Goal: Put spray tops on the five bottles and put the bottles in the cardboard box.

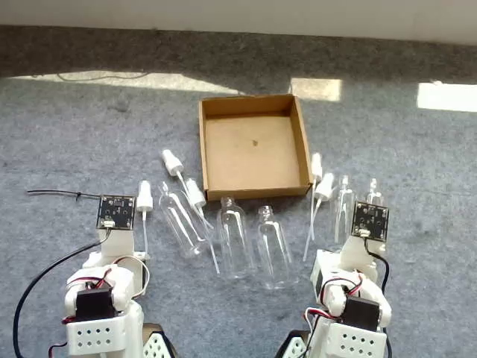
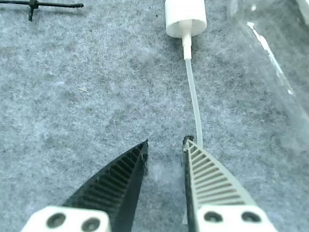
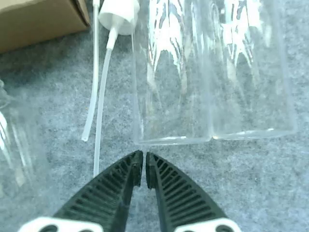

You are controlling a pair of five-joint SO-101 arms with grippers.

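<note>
Several clear bottles lie uncapped on the grey carpet, among them one (image 1: pixel 181 220) on the left, two (image 1: pixel 232 239) (image 1: pixel 273 245) in the middle and two (image 3: pixel 171 72) (image 3: pixel 251 67) side by side on the right. Loose white spray tops (image 1: pixel 172 160) (image 1: pixel 324 186) lie around them. The open cardboard box (image 1: pixel 253 145) sits beyond them with nothing in it. My left gripper (image 2: pixel 166 145) is a little open just above the carpet, and its white finger (image 2: pixel 207 179) is beside the tube of a spray top (image 2: pixel 186 19). My right gripper (image 3: pixel 143 155) is shut and holds nothing, just short of the bases of the two right bottles.
A black cable tie (image 1: pixel 56 195) lies on the carpet left of the left arm (image 1: pixel 116 212). A corner of the box (image 3: pixel 38 19) and two spray-top tubes (image 3: pixel 99 111) lie close to my right gripper. Open carpet stretches to both sides of the box.
</note>
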